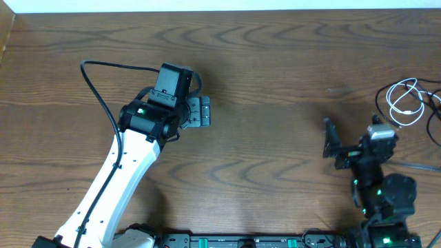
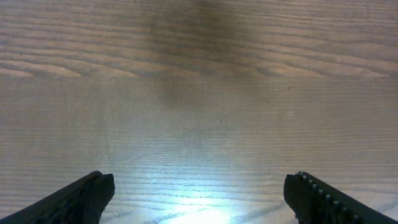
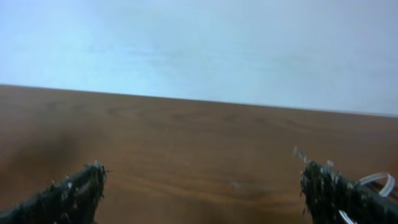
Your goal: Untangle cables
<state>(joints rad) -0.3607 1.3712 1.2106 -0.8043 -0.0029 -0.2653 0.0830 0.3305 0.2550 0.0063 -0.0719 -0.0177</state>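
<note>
The white cable (image 1: 404,100) lies in small loops at the far right of the table. The thin black cable (image 1: 430,124) loops beside and around it and runs off the right edge. A piece of the white cable also shows in the right wrist view (image 3: 380,183), just right of the right finger. My right gripper (image 1: 332,145) (image 3: 202,186) is open and empty, left of the cables and apart from them. My left gripper (image 1: 205,111) (image 2: 199,196) is open and empty over bare wood at the table's left centre, far from the cables.
The wooden table (image 1: 275,76) has a pale wall along its far edge. A thicker black wire (image 1: 103,103) runs from the left arm across the left side. The arm bases and a black rail (image 1: 241,241) sit at the near edge.
</note>
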